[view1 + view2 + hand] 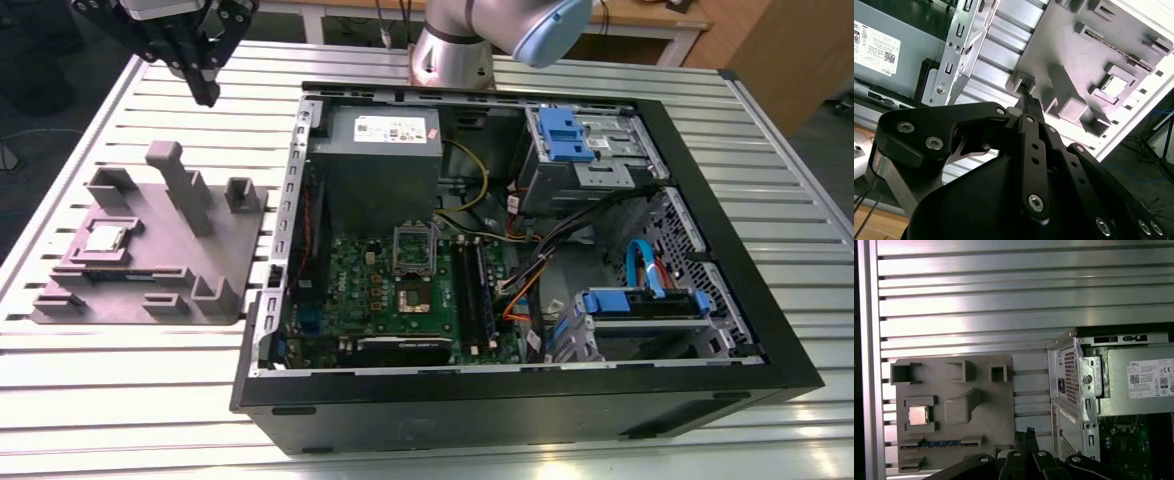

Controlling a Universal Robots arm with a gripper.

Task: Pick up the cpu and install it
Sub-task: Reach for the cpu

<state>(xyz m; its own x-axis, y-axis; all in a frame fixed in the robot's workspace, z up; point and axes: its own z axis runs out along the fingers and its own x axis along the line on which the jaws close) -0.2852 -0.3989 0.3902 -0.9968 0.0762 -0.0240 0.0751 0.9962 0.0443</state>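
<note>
Status: cpu (107, 238) parked, gripper (207, 92) empty

We see it flat in a square pocket of the gray fixture (230, 255), lid up; pocket likely keeps it located for a top grasp. Gripper hangs above and off the fixture, well apart from that pocket, fingers (1029, 106) closed on nothing. Case (534, 392) beside the fixture: socket (411, 290) uncovered.

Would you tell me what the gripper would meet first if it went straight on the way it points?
Most likely the slatted table, in the strip between the gray fixture and the computer case; the gripper points down there. Depth is unclear, so the fixture's edge could come first.
</note>
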